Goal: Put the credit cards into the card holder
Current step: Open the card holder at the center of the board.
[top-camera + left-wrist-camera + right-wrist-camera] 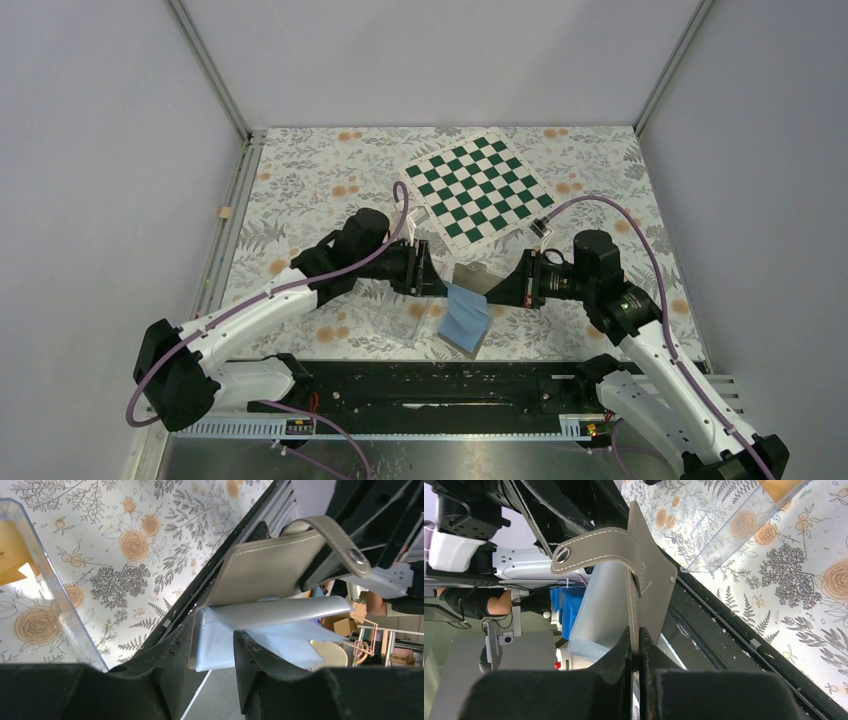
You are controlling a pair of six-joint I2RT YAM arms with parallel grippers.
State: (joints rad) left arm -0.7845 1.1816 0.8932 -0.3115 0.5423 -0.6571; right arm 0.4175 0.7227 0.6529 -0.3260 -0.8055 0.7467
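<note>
- The right gripper point(635, 639) is seen pressed together on the thin edge of the grey cover of the card holder point(651, 580), with no gap left between the fingers.
- The left gripper point(211, 642) is opening on the opposite side, where the stack of pale blue-grey pockets point(215, 652) is between its fingers.
- The holder is open between the two, with the left gripper at 9 o'clock and the right at 3 o'clock in the overhead view. The strap point(594, 545) with its stud is curled free.
- A clear tray point(400, 325) is seen at 8 o'clock of the holder, just beside it. An orange-yellow credit card point(12, 550) is lying inside, though how many are there cannot be told.
- A green-and-white chessboard point(478, 185) is laid at 12 o'clock on the flowered table point(300, 190).
</note>
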